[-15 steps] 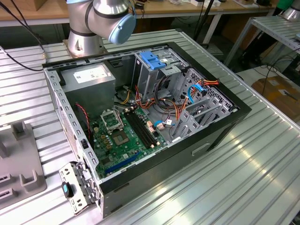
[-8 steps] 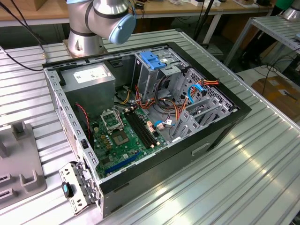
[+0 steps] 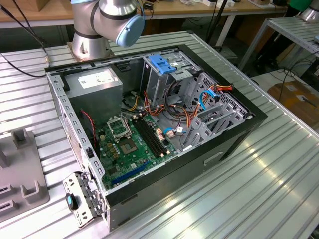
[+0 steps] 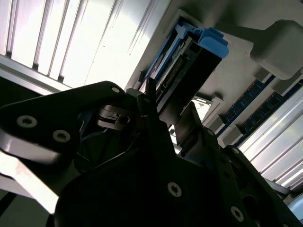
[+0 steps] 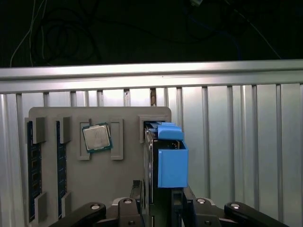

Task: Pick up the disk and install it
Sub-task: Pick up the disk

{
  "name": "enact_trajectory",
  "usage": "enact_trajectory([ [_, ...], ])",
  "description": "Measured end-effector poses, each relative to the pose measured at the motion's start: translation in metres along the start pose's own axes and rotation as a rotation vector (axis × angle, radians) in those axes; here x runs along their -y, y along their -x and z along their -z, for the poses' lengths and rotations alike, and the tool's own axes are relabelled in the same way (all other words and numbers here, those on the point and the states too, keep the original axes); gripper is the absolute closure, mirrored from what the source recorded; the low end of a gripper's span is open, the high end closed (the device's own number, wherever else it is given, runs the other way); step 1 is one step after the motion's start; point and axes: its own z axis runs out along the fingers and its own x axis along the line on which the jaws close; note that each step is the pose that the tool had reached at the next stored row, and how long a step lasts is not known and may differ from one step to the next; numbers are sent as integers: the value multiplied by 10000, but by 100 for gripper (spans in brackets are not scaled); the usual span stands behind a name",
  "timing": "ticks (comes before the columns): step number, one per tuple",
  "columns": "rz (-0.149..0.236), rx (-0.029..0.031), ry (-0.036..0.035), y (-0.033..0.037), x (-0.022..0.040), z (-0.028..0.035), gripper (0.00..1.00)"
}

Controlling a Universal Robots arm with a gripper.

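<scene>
My arm (image 3: 115, 11) is rounded silver metal with a pale blue joint cap (image 3: 131, 28). My gripper (image 5: 158, 193) is matte black, dotted with small silver screws (image 5: 96, 206).

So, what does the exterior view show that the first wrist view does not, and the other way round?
Exterior view: the open computer case with its motherboard, the grey power-supply box, the cage with a blue top, and the arm.
First wrist view: the disk standing on edge in a slot of the grey tray, the gripper right at it, a processor and memory modules alongside.
Shared: the grey tray, at the exterior view's left edge, and the ribbed metal table.
</scene>
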Motion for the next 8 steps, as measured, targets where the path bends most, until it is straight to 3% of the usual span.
enact_trajectory([
  [2, 0, -1, 1, 0, 0, 0, 58],
  [3, 0, -1, 1, 0, 0, 0, 65],
  [8, 0, 0, 0, 0, 0, -1, 65],
])
